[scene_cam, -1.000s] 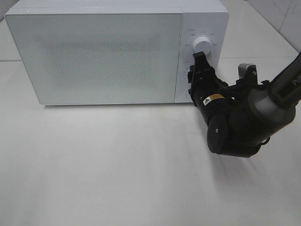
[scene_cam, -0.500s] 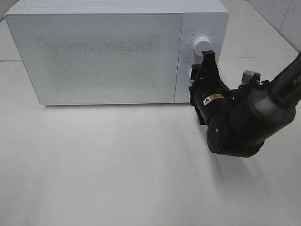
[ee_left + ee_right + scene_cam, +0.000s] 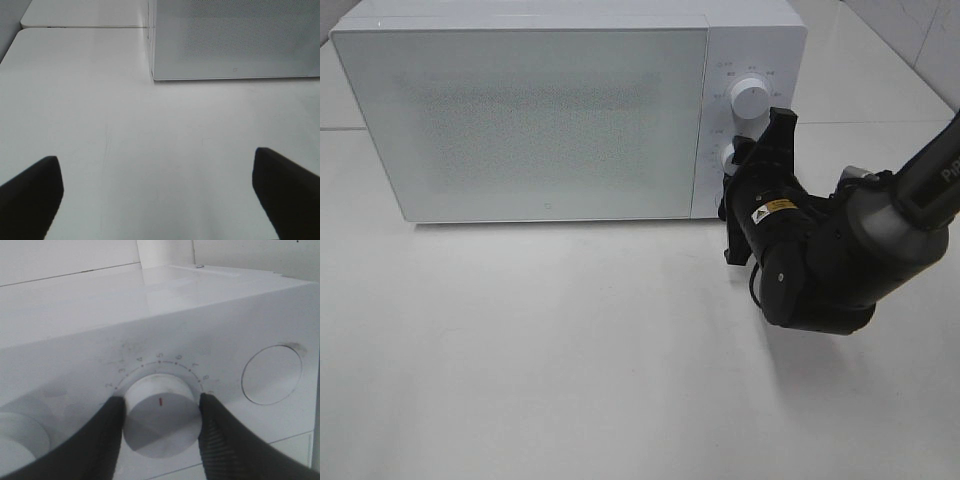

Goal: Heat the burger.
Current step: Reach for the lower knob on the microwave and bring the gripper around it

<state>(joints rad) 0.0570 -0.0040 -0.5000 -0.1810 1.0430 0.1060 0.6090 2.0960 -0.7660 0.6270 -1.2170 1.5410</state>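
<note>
White round plastic dial (image 3: 160, 416), right gripper (image 3: 161, 405) tight around it (left gripper (image 3: 156, 167) wide apart).

Your right fingers (image 3: 107, 435) sit one on each side of the lower knob (image 3: 160, 407), touching it, on the panel (image 3: 772, 50) of the microwave (image 3: 620, 12). Past one finger is the upper knob (image 3: 750, 97), and past the other is a round button (image 3: 271, 375). The microwave stands on the table (image 3: 570, 350) with its door (image 3: 540, 120) left of the panel. Your left fingers (image 3: 30, 195) hang over the table with tabletop between them, and the microwave's front is ahead of them, well apart.
</note>
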